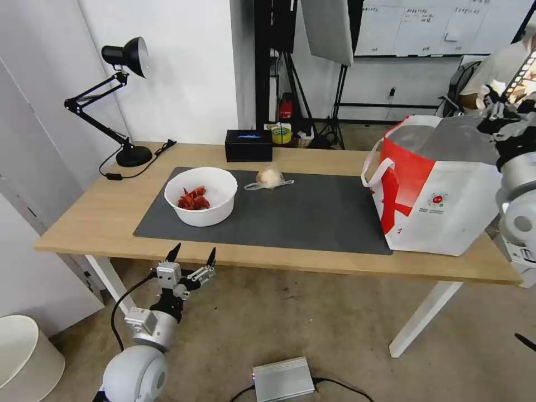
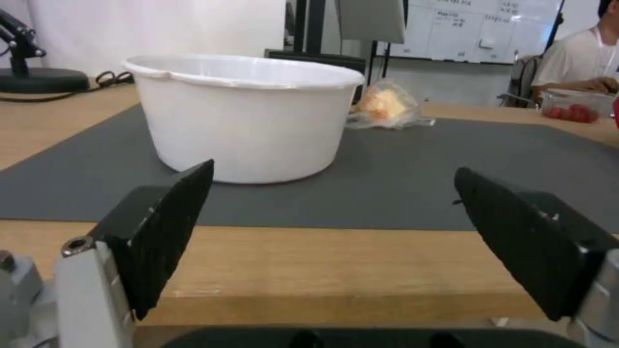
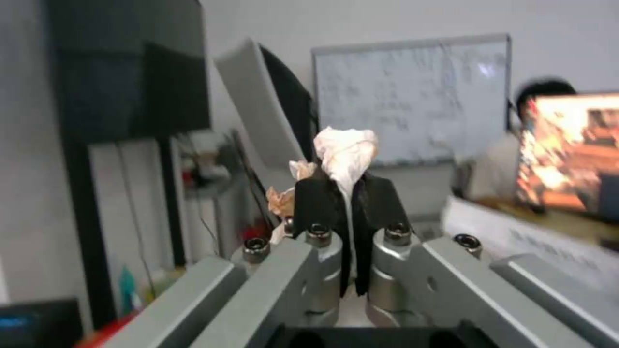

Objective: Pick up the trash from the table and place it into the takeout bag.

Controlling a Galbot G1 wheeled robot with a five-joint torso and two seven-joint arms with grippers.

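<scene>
A white bowl (image 1: 201, 195) with red shells (image 1: 194, 199) stands on the left of the dark mat (image 1: 312, 218). Behind it lies a clear bag with a beige lump (image 1: 269, 177). My left gripper (image 1: 194, 252) hangs open just in front of the table's (image 1: 100, 218) front edge, facing the bowl (image 2: 248, 121) with nothing between its fingers (image 2: 164, 227). The takeout bag (image 1: 441, 206) stands open at the table's right end. My right gripper (image 1: 494, 109) is raised above the bag's far right side, shut on a crumpled white tissue (image 3: 345, 154). A clear box with red scraps (image 2: 574, 108) shows far off near the bag.
A black desk lamp (image 1: 120, 84) and its cord sit at the table's back left. A black box (image 1: 248, 145) stands at the back edge. On the floor are a white bin (image 1: 22, 357) at left and a silver unit (image 1: 282, 378) in front.
</scene>
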